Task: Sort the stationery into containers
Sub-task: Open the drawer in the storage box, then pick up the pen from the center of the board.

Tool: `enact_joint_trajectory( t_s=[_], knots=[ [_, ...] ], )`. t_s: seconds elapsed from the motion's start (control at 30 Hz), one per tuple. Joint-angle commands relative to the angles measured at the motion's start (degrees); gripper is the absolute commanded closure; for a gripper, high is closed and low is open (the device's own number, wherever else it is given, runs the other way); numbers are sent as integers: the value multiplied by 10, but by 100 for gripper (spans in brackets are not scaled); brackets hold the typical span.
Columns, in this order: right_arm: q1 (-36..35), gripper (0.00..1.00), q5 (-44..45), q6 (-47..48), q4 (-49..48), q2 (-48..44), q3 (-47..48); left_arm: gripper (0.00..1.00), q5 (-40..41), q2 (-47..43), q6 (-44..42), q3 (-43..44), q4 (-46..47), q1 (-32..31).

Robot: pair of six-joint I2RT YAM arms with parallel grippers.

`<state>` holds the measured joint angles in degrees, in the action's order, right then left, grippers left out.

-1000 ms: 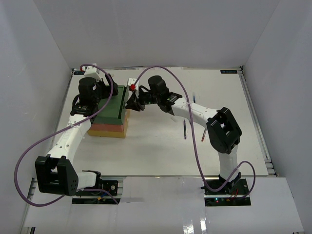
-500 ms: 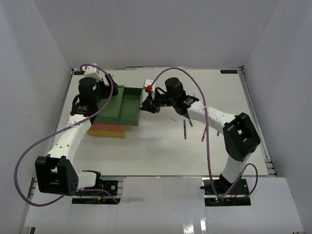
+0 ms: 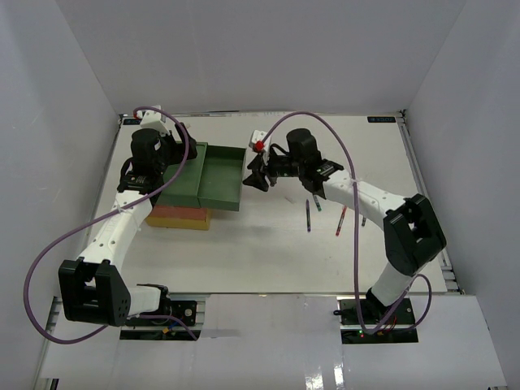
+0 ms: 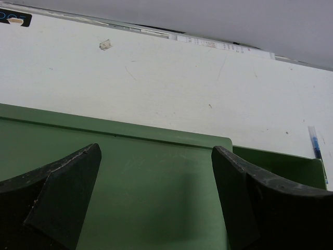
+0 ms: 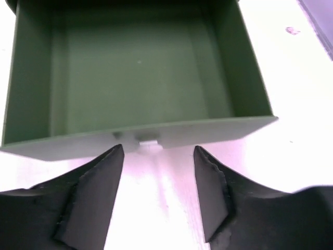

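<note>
The drawer stack (image 3: 183,213) stands by the left edge of the white table (image 3: 268,252), toward the far-left corner. It is a boxy block of matte plastic. Its red-orange tier (image 3: 175,212) and yellow tier (image 3: 175,222) show as thin bands under the flat green top.

The green drawer (image 3: 221,179) is drawn out toward the middle of the tabletop. It is a shallow square tray with smooth bare walls and a bare floor. A small pale tab (image 5: 148,139) juts from its front wall.

The right gripper (image 5: 158,153) sits just off that front wall. Its wedge-shaped black fingers (image 5: 93,192), rough along their edges, are spread apart on either side of the tab without closing on it.

The left gripper (image 4: 156,156) is over the stack's green top with its dark fingers wide apart. Whether they touch the plastic cannot be told.

Thin pens (image 3: 308,215) lie scattered on the right half of the table, well apart from the drawer.
</note>
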<state>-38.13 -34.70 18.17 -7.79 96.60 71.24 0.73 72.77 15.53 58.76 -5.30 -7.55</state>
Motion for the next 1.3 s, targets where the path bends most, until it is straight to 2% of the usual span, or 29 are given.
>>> enact_joint_trajectory(
  t_s=[0.0,0.1,0.33,0.37,0.5,0.57,0.77,0.9,1.1,1.27],
  knots=[
    [8,36,33,-2,-8,-43,-18,2,-36,16,14,-20,-85,1],
    [12,27,113,-29,-6,-81,-49,2,-44,10,11,-15,-89,0],
    [46,20,351,-118,36,-216,-145,2,-48,-24,3,-8,-95,1],
    [67,20,417,-133,46,-226,-153,2,-49,-27,1,-7,-96,1],
    [154,21,518,-247,107,-256,-199,2,-61,-53,-1,-2,-96,0],
    [204,21,535,-298,118,-262,-239,2,-63,-69,-2,-3,-95,0],
    [282,24,558,-341,119,-215,-294,2,-70,-97,-7,-4,-95,0],
    [306,28,558,-348,117,-156,-294,2,-70,-112,-2,-13,-93,0],
    [336,37,537,-349,107,-123,-298,2,-59,-117,-3,-20,-90,-1],
    [360,50,501,-357,99,-96,-301,2,-60,-117,-1,-22,-88,-1]
  ],
)
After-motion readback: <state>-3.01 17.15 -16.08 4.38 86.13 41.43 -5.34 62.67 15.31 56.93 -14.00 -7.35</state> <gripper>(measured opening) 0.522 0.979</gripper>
